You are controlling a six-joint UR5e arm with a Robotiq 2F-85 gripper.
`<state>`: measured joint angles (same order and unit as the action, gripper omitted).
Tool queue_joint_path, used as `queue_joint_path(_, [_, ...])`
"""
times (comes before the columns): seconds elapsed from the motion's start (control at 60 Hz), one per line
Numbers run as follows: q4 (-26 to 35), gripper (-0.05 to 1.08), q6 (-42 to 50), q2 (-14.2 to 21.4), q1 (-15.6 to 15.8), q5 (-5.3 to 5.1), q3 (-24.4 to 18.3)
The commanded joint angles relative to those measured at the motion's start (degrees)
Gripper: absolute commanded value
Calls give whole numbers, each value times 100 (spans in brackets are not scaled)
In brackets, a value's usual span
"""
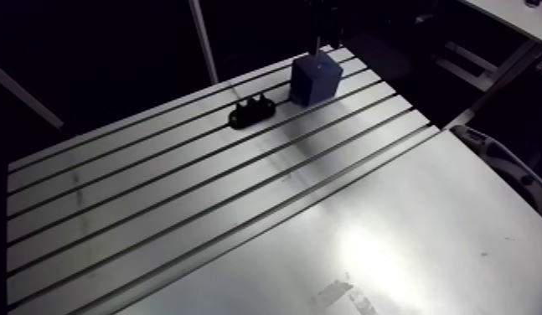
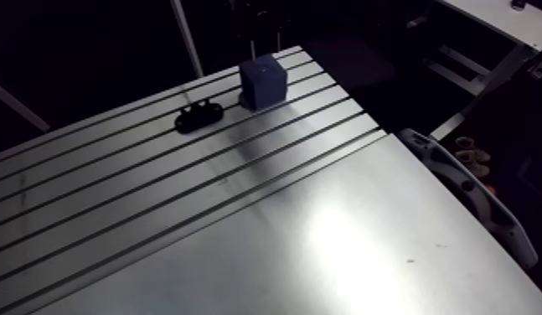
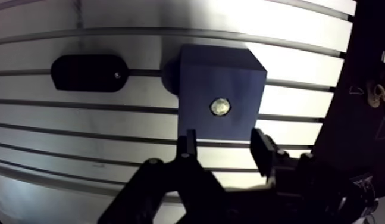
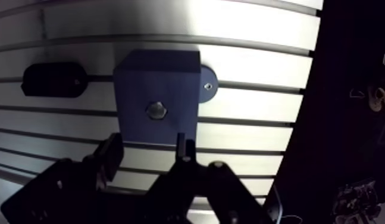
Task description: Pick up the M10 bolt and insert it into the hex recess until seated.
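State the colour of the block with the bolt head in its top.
Dark blue; the block shows best in the wrist view.

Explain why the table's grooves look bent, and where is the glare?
Wrist view: the wide-angle lens curves the straight grooves of the slotted table; glare whitens it beyond the blue block. Arm view: grooves run straight; a bright reflection sits on the smooth plate.

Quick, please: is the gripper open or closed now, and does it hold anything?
Gripper: open, holding nothing; the bolt sits in the blue block, just ahead of the fingers.
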<state>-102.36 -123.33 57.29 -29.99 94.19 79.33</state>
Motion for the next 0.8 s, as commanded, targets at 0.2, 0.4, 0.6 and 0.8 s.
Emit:
queue_joint_path(0.2, [609,0,263,492,45,0,-208])
queue_joint_path(0.4, [1288,0,1248,893,370,16,-464])
queue_joint_path(0.6, [1670,0,2224,1397,1032,-26,-695])
queue_joint_path(0.8, [1759,0,2381,1851,1647,7,-554])
